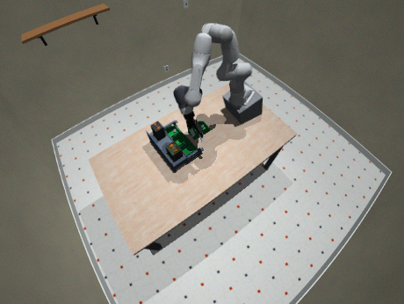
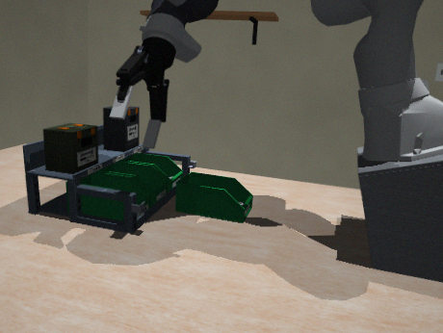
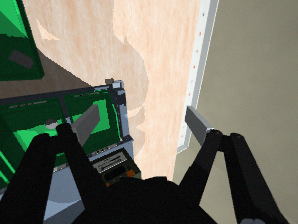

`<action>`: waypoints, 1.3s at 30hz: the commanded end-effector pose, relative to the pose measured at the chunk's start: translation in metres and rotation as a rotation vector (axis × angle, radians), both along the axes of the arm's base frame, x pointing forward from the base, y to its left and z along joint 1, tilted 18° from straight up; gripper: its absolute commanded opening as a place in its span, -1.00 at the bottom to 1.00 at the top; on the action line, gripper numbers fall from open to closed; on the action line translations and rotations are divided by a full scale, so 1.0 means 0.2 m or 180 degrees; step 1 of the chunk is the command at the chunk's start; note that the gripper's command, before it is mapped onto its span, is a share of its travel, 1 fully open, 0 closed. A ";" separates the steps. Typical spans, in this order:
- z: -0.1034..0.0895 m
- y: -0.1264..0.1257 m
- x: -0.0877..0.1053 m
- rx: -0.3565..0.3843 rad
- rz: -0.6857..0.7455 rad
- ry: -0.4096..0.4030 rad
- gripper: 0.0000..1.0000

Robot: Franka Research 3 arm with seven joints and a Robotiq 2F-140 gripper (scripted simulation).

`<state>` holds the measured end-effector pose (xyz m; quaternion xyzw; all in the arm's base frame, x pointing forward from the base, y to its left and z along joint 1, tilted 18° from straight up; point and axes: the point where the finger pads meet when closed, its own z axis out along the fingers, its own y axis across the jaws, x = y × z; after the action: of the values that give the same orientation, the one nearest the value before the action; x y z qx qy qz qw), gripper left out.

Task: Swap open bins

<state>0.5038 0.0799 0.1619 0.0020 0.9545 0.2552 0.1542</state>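
Note:
My gripper [image 2: 135,129] [image 3: 143,112] is open and empty, tilted above the shelf; in the wrist view one finger overlaps the end bin. The shelf [image 2: 101,193] [image 3: 40,97] holds green open bins side by side. The end bin [image 2: 106,207] [image 3: 107,114], by the olive box, shows no parts in its visible inside; a finger hides some of it. The bin beside it [image 3: 30,135] shows a round grey part. Another green bin [image 1: 205,125] [image 2: 209,197] [image 3: 32,69] is on the table in front of the shelf, apart from it, open front away from it. A grey part shows inside.
An olive box [image 1: 174,151] [image 2: 70,149] [image 3: 117,170] and a dark box [image 1: 157,130] [image 2: 120,130] stand on the shelf's upper board, behind the bins. A short latch-like piece [image 2: 139,208] juts from the shelf's front corner. The robot's base [image 1: 242,107] [image 2: 400,212] is beyond the table bin.

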 end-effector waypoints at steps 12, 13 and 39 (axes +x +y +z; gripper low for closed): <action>-0.03 -0.06 -0.02 -0.0101 -0.0068 0.0010 1.00; -0.03 -0.06 -0.02 -0.0101 -0.0068 0.0010 1.00; -0.08 -0.14 -0.07 -0.0237 -0.0111 0.0021 1.00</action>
<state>0.4906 0.0534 0.1465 0.0090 0.9634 0.2184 0.1554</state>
